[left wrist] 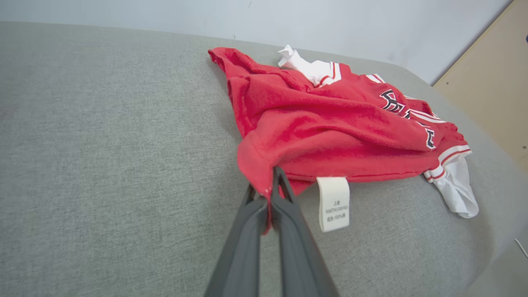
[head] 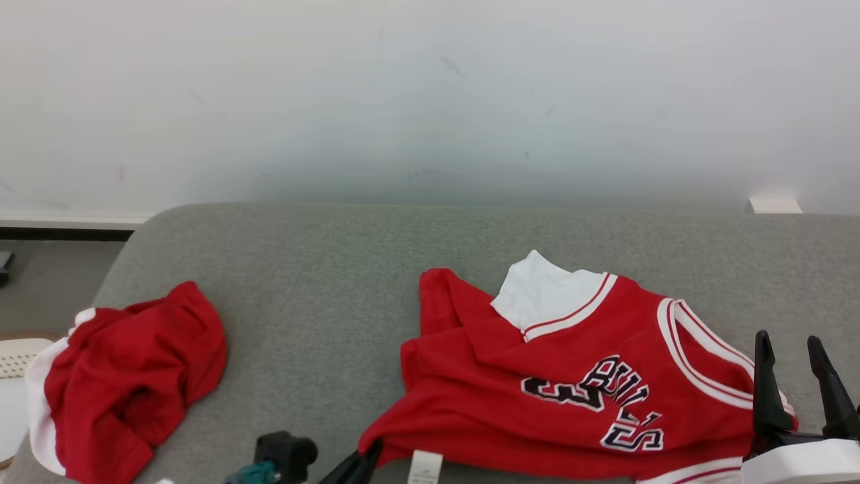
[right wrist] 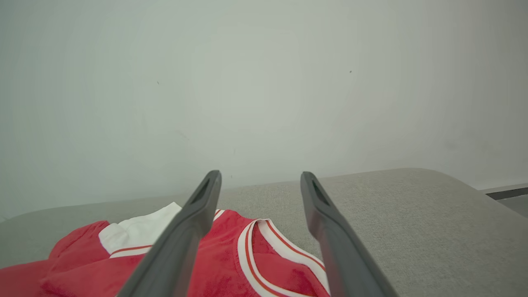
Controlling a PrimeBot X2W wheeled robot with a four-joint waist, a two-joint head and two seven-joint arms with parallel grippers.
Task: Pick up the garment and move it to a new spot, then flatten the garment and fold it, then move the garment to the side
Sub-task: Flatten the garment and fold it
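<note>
A grey cushion (head: 309, 282) runs up to a pale wall (head: 430, 101). The jersey (head: 571, 363) lies crumpled on its near right part, well apart from a second red heap (head: 127, 376) at the far left edge.

My left end effector (left wrist: 265, 181) is clamped shut on a small pinch of the jersey's near-left hem corner, just beside the label (left wrist: 333, 202). My right end effector (head: 789, 341) hovers spread wide over the jersey's right end and holds nothing.

The pinch is thin, so I judge a hard pull could slip it free. Pulling from this one corner would also likely drag the cloth into a rope instead of spreading it. The near edge is close, so cloth could slide off.

The jersey's long axis runs left to right. By the sideways lettering, the neck points right and the hem left.
</note>
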